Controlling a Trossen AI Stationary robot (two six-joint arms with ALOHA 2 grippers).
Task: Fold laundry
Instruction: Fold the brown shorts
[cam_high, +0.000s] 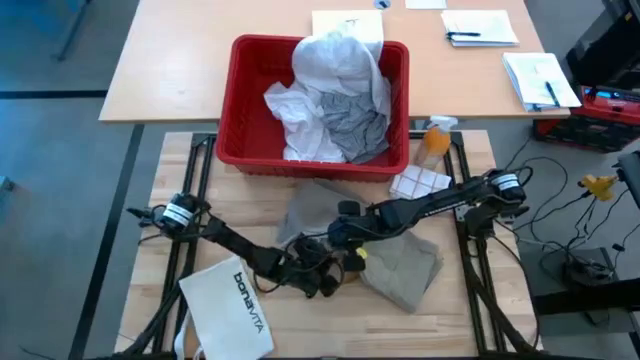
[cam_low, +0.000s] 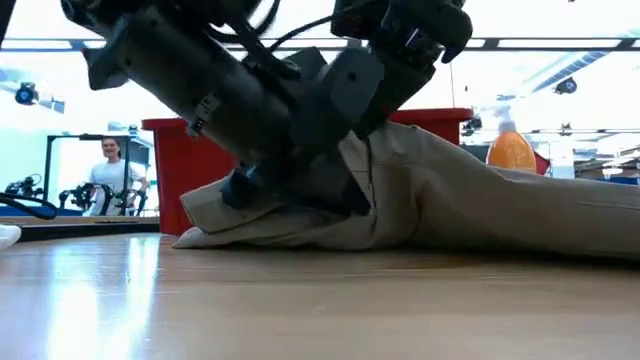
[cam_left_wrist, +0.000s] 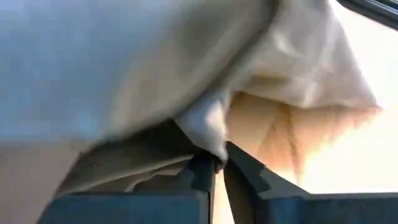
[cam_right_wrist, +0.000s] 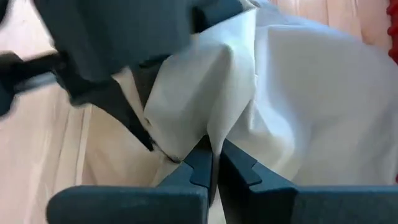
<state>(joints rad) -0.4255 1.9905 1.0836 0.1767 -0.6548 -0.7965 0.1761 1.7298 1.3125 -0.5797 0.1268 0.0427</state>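
High view: soft khaki-tan garment (cam_high: 400, 262) lies rumpled on the light wooden table (cam_high: 470, 330), in front of a red plastic basket (cam_high: 245, 100) holding a crumpled white button-front shirt (cam_high: 330, 60) and a grey T-shirt (cam_high: 355, 125). Left gripper (cam_high: 318, 283) and right gripper (cam_high: 338, 240) meet at the khaki piece's near-left edge; stiff white bag printed "bonavita" (cam_high: 232, 310) lies beside the left arm. Low view: khaki garment (cam_low: 480, 205) bunched up on the tabletop, dark arms pressing on its left end, orange bottle (cam_low: 511, 150) behind. Left wrist view: left gripper (cam_left_wrist: 219, 167) pinched closed on a khaki fold (cam_left_wrist: 298, 68). Right wrist view: right gripper (cam_right_wrist: 214, 155) clamped on a fold of the same cloth (cam_right_wrist: 311, 106).
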